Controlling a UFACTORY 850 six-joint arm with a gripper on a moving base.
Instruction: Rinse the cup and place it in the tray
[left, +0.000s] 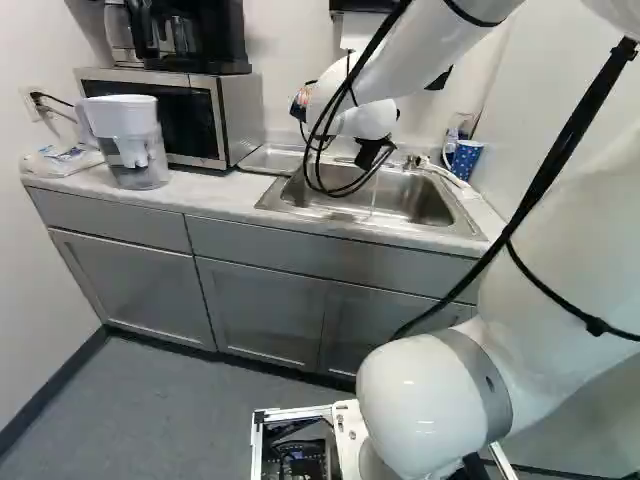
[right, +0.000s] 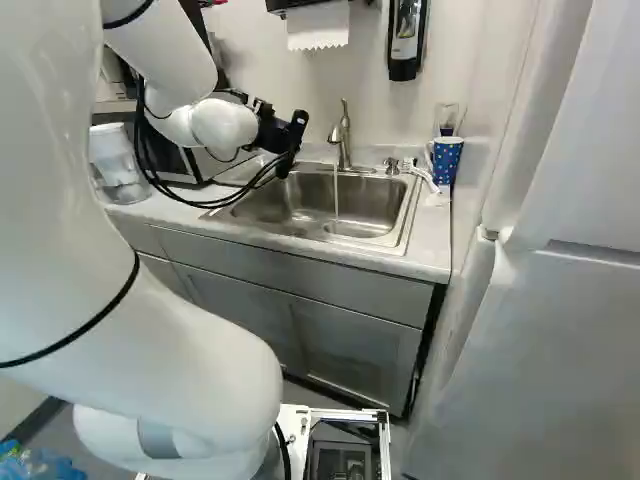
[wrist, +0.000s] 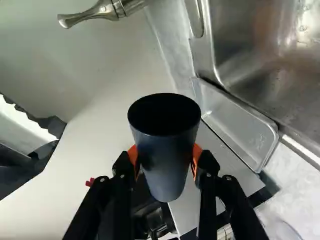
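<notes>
Step in hand, by judgement: rinse, or the passage from rinse to placing; whether the cup has been wetted cannot be told. Black two-fingered gripper (wrist: 165, 156) grasps the dark blue-grey, tapered cup (wrist: 167, 167) between its orange pads, high near the back of the sink, outside the stream. Brushed-metal faucet (right: 343, 140) running into the stainless-steel sink (right: 378, 228). Next, if unrinsed: bring the cup's mouth under the water, then tip to drain. If rinsed: lower to the shallow silver metal tray (wrist: 237, 127) beside the basin, settle the cup, then release. Surface: pale mottled counter (right: 433, 240) over grey panelled cabinets (left: 265, 310); silver-and-black microwave (left: 237, 115) and clear pitcher with white lid (left: 138, 150) at the left of the left base view; blue white-dotted cup (right: 447, 162) at the far end. Room: white walls (left: 40, 250), grey floor (left: 150, 410).
</notes>
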